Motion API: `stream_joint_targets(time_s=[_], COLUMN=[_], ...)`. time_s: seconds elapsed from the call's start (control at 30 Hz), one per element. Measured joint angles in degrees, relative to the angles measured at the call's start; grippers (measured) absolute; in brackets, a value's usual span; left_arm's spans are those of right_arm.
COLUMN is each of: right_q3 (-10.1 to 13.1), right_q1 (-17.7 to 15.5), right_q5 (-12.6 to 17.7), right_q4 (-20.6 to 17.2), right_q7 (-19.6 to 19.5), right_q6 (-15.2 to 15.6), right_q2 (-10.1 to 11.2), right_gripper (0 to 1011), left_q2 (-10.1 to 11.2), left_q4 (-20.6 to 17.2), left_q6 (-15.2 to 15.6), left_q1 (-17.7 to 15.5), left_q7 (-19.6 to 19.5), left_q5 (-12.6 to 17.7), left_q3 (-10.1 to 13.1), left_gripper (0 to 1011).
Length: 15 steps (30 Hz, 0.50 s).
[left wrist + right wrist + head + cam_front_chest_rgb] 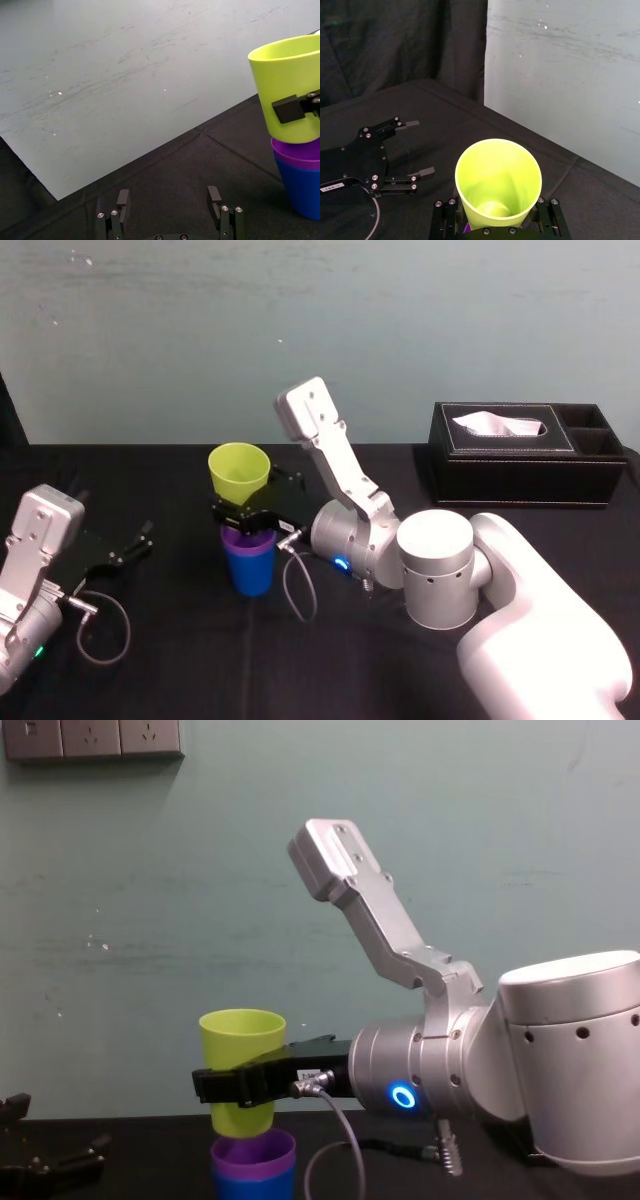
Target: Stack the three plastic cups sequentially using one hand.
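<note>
Right gripper (232, 1085) clamped on the yellow-green cup (239, 472), one finger on either side of its lower wall. Cup upright, mouth up, held directly over the other two, left of centre on the black worktop (180, 670).

Its base is level with the rim of the purple cup (253, 1152). Cannot tell from the side whether it has entered the mouth or only touches it. Most of its wall stands above the rim, so it is not seated.

Purple cup nested in the blue cup (250, 568), only its rim band showing. Blue cup stands on the worktop.

Progress, as judged:
- First stacking done (purple in blue)
- Second under way
- Left to do: lower the yellow-green cup home, let go, pull clear
- Roughly two-thirds through

Left gripper (168, 200) parked low at the robot's left, fingers apart, holding nothing, off to the side of the stack and not touching it.

Count:
- Cups: three, one blue, one purple, one yellow-green
- Grippers: two, one working
- Tissue box (520, 455): one, black, at the right rear, well apart from the cups
</note>
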Motion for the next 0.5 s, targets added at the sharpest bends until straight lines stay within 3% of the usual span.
stream_joint_targets(time_s=[0.5], right_q3=[-0.71], right_q1=[0.75], right_q5=[1.35], right_q4=[2.62], right_q7=[-0.22], right_q6=[-0.54], right_q2=[0.1], right_gripper=[717], left_q2=[0.0], left_q4=[0.0], left_q6=[0.0], left_q1=[0.0], left_q7=[0.0], left_q5=[0.0], left_q3=[0.0], left_gripper=[1000])
